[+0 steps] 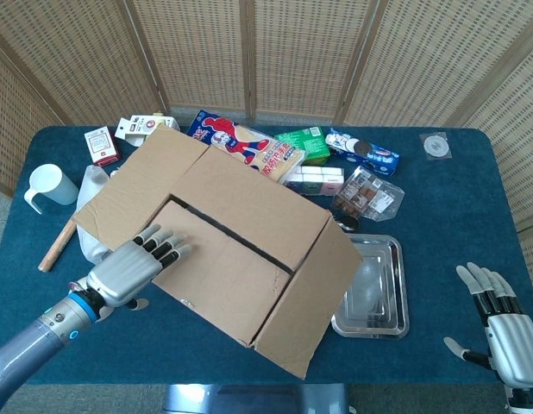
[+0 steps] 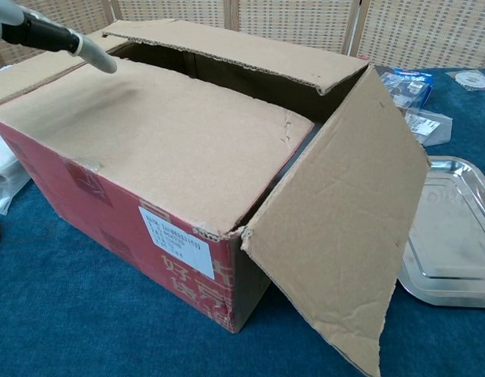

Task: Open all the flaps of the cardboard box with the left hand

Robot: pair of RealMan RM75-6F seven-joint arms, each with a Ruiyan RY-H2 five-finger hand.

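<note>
Altogether one cardboard box (image 1: 223, 250), four flaps, one left robot hand (image 1: 128, 272) above.

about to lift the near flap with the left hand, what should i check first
1. Left hand free, holding nothing: ok.
2. Fingertips under the near flap's edge: not ok, they hover above it.
3. Gap between the near flap and the far flap to hook into: ok.
4. Side flap already folded out: ok.
5. Right hand away from the box: ok, open at the table's near right corner.
6. Tray out of the flap's swing: ok.
</note>
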